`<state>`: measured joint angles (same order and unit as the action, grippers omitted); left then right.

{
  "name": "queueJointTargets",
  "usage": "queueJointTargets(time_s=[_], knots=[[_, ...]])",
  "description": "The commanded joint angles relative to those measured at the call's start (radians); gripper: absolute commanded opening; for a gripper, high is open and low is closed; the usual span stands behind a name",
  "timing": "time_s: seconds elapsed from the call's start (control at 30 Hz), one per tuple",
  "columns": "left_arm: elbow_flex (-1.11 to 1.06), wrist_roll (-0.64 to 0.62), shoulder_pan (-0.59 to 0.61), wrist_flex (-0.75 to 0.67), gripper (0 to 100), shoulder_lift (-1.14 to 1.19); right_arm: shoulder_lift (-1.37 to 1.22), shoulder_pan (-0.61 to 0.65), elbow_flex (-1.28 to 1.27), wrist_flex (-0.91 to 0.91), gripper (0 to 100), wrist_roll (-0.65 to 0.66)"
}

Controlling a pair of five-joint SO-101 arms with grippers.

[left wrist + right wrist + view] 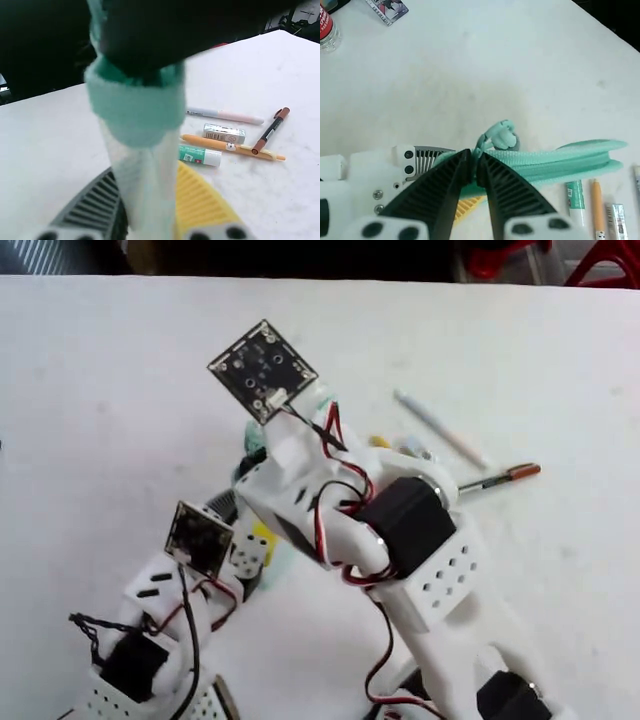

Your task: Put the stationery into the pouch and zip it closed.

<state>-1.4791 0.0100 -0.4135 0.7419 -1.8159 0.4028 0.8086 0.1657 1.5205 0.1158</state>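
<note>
Toward the near edge of the tabletop (100, 390), the left gripper (145, 172) is clenched on the mint-trimmed pouch (560, 162), with its grey and yellow fingers (200, 205) pressed against either side of the clear wall. Just beyond it, the right gripper (474, 158) grasps the pouch's zipper line, black jaws together beside the mint zipper pull (501, 136). To the pouch's right lie a glue stick (200, 155), an orange pen (232, 148), an eraser (224, 133) and a brown-capped pen (270, 131), and farthest a white pen (225, 116).
</note>
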Motion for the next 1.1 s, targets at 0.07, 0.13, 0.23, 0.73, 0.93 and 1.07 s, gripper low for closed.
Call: queueJointTargets(time_s=[0.07, 0.13, 0.23, 0.73, 0.93, 1.07], knots=[[0.058, 0.034, -0.044, 0.009, 2, -0.008, 0.074, -0.041, -0.066, -0.084, 1.9, 0.017], [0.058, 0.034, -0.042, 0.011, 2, -0.008, 0.128, -0.064, -0.097, -0.124, 1.9, 0.02], [0.063, 0.034, -0.044, 0.025, 2, -0.008, 0.189, -0.097, -0.15, -0.162, 1.9, 0.071], [0.064, 0.034, -0.038, 0.025, 2, -0.008, 0.263, -0.285, -0.388, -0.39, 1.9, 0.195], [0.063, 0.034, -0.038, 0.025, 2, -0.008, 0.255, -0.352, -0.391, -0.427, 1.9, 0.196], [0.061, 0.034, -0.038, 0.025, 2, -0.008, 0.254, -0.407, -0.391, -0.453, 1.9, 0.196]])
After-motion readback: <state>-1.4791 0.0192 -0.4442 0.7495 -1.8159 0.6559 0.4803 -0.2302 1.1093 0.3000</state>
